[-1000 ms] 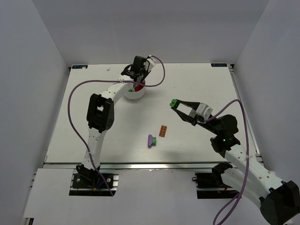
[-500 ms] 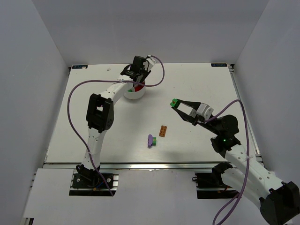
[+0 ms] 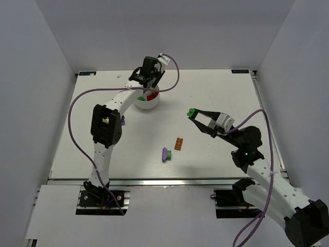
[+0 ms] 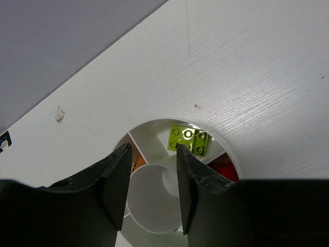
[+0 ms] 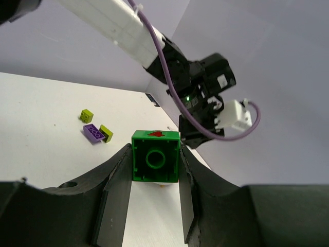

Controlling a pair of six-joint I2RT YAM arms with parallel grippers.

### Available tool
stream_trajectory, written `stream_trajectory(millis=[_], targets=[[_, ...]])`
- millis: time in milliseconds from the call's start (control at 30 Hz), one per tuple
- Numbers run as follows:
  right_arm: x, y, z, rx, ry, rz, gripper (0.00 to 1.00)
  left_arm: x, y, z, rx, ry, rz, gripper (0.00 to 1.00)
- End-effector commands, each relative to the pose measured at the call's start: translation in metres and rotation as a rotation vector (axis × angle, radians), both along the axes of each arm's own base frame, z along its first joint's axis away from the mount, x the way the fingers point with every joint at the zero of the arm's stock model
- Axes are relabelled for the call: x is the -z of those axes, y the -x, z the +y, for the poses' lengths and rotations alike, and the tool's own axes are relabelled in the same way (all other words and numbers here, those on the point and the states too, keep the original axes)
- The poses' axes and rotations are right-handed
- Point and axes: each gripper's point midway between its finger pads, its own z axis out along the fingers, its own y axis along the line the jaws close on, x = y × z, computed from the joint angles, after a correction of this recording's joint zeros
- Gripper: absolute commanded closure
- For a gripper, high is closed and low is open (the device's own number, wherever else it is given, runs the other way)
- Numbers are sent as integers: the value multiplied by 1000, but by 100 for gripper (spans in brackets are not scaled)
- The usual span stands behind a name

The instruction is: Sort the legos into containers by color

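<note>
Now hangs over white dish (image 4: pixel 227 150) with left gripper (image 4: pixel 152 149) spread, empty — lime brick (image 4: pixel 188 140) lying in a wedge below; pinches green brick (image 5: pixel 155 156) in right gripper (image 5: pixel 154 150).

From above, the left gripper (image 3: pixel 150 78) covers much of the white dish (image 3: pixel 149 105), and the bricks (image 3: pixel 151 95) inside are too small to sort out. In its wrist view its fingers (image 4: pixel 115 180) hide all but a sliver of an orange brick (image 4: pixel 138 162), and a red piece (image 4: pixel 226 170) is half lost behind the gripper's body.
</note>
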Motion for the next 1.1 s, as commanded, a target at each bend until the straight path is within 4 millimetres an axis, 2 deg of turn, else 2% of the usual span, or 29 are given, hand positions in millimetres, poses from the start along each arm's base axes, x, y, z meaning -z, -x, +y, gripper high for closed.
stream_trajectory(millis=[0, 67, 100, 133, 167, 200, 233, 267, 300, 333, 367, 433, 467, 533, 567, 600, 633, 667, 700, 733, 800, 833, 1000, 1033, 1067], targets=[[-9, 3, -2, -5, -18, -36, 100, -117, 13, -8, 17, 220, -191, 51], [-5, 1, 0, -8, -3, -26, 100, -136, 19, -15, 25, 320, -222, 56], [-4, 1, 1, -15, 6, -26, 100, -158, 28, -17, 25, 393, -244, 66], [0, -1, 3, -20, 23, -14, 100, -171, 34, -24, 58, 449, -256, 72], [2, -2, 3, -25, 40, -22, 100, -167, 40, -26, 64, 480, -240, 77], [4, -2, 5, -32, 53, -20, 100, -173, 48, -30, 60, 550, -225, 83], [12, -5, 7, -39, 76, 5, 100, -198, 65, -37, 122, 632, -240, 84], [11, -5, 9, -49, 94, -6, 100, -180, 75, -40, 136, 656, -188, 83], [14, -6, 12, -58, 111, 5, 100, -182, 87, -44, 142, 726, -157, 81], [20, -10, 13, -59, 127, 19, 100, -203, 103, -44, 171, 782, -180, 66], [22, -12, 15, -61, 141, 35, 100, -182, 117, -47, 186, 802, -114, 55], [31, -19, 18, -63, 169, 67, 100, -179, 137, -48, 199, 866, -71, 43], [33, -22, 19, -61, 180, 87, 100, -172, 156, -43, 213, 876, -46, 39], [41, -28, 23, -64, 202, 124, 100, -166, 174, -39, 222, 900, -35, 32], [44, -30, 24, -65, 210, 136, 100, -176, 189, -33, 235, 918, -62, 29], [44, -32, 25, -64, 215, 145, 100, -156, 198, -29, 217, 926, -37, 28], [50, -37, 26, -61, 229, 175, 100, -169, 209, -24, 240, 952, -82, 28], [54, -38, 27, -62, 234, 187, 100, -156, 209, -24, 231, 952, -65, 28], [53, -42, 28, -54, 238, 200, 100, -161, 218, -20, 242, 962, -85, 28], [61, -46, 30, -54, 249, 226, 100, -142, 223, -18, 229, 950, -57, 28], [65, -51, 31, -49, 260, 255, 100, -138, 227, -12, 222, 934, -83, 28], [70, -54, 34, -50, 272, 279, 100, -124, 228, -8, 203, 915, -72, 28], [90, -70, 57, -47, 370, 375, 100, -111, 228, 6, 155, 841, -97, 29], [105, -75, 66, -53, 404, 417, 100, -113, 225, 14, 119, 826, -125, 29], [97, -80, 77, -42, 423, 425, 100, -115, 224, 20, 92, 814, -145, 29]])
